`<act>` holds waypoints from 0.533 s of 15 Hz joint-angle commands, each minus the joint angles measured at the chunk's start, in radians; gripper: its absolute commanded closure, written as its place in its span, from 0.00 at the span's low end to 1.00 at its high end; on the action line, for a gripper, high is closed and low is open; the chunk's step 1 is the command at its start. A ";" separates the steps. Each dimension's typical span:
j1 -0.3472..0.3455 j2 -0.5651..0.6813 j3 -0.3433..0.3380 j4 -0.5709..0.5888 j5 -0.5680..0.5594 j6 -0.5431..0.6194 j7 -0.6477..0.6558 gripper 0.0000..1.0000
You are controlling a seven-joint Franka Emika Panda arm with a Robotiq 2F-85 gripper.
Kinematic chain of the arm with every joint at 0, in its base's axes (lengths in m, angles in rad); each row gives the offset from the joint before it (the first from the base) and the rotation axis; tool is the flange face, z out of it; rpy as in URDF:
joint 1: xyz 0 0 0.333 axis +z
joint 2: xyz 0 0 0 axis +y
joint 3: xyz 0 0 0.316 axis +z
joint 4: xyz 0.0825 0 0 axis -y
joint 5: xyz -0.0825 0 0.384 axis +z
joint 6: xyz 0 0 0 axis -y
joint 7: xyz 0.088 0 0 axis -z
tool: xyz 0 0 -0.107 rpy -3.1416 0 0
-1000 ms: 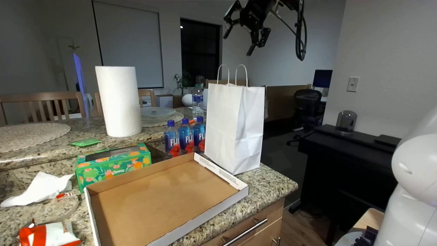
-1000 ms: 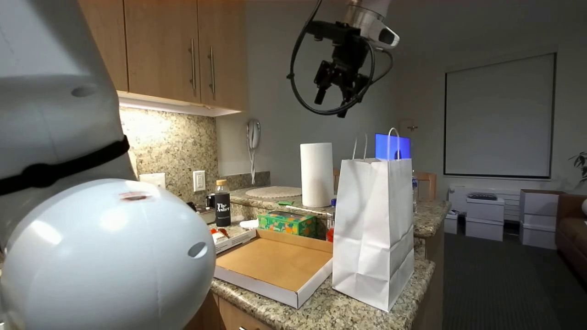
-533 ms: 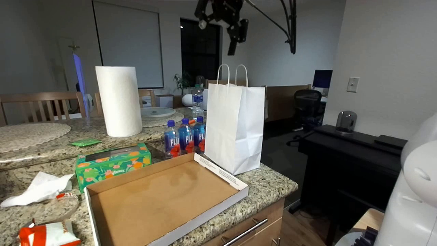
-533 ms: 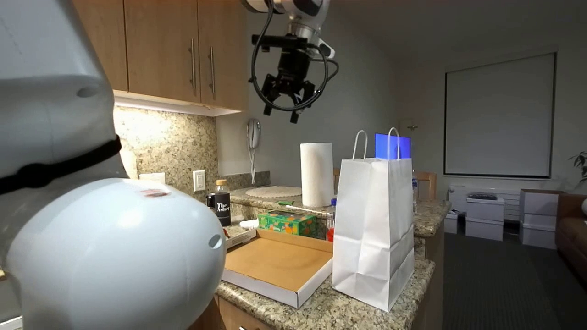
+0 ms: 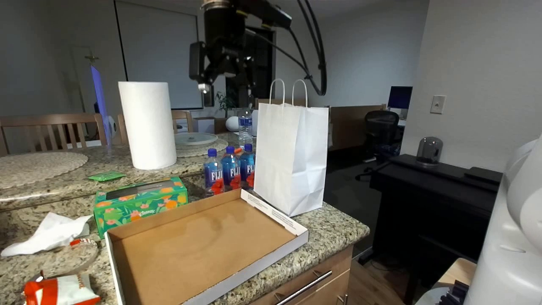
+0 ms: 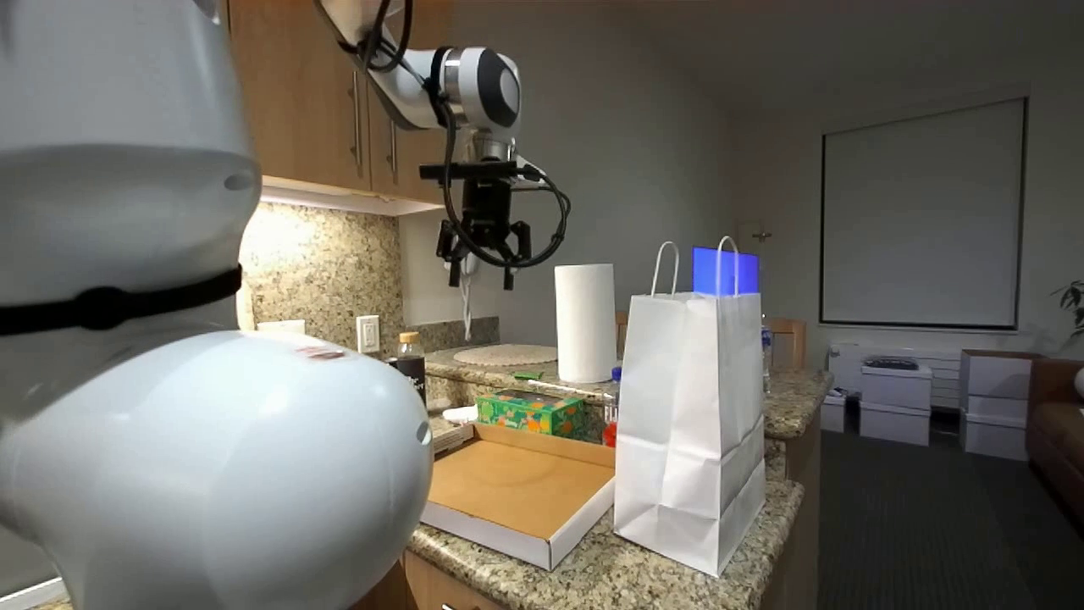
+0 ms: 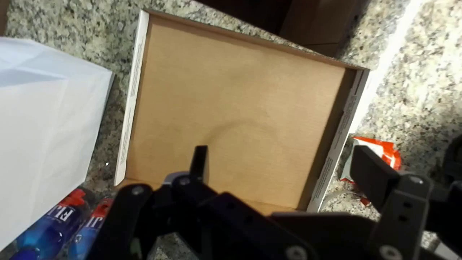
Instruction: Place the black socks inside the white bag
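gripper (image 7: 279, 155) is hanging fingers-down above the shallow cardboard tray (image 5: 207, 245), well apart from it in both exterior views. its fingers (image 7: 199, 161) are standing wide apart; tray floor is showing through the gap in the wrist view.

white paper bag (image 5: 290, 161) is standing upright on the granite counter (image 5: 334, 226), near the counter's corner and just beside one end of the tray. a strip of granite is showing between bag and tray in the wrist view. the bag's inside is hiding from all three cameras.

clock positions, tray as centre, in an exterior view:
- bag is sitting between 1 and 2 o'clock
- three fiji water bottles (image 5: 231, 169) are standing in a row between 12 and 1
- paper towel roll (image 5: 148, 127) is standing at 11, up on the counter's raised level
- kleenex box (image 5: 144, 205) is lying at 10, just beside the tray
- crumpled white paper (image 5: 51, 234) is lying at 9
- red-and-white packet (image 5: 61, 291) is lying between 8 and 9, frame edge cutting it off

wrist view, same centre: bag is showing at 9 o'clock, two of the bottles at 8, packet between 3 and 4.

in an exterior view a black-sleeved bottle (image 6: 411, 368) with a tan cap is standing between 10 and 11 o'clock of the tray, its lower part hiding behind the white arm (image 6: 254, 449).
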 commanded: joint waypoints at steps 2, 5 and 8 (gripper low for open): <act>0.037 0.028 0.026 -0.091 -0.112 0.196 -0.014 0.00; 0.052 0.044 0.022 -0.129 -0.096 0.270 -0.031 0.00; 0.057 0.046 0.015 -0.169 -0.074 0.317 -0.050 0.00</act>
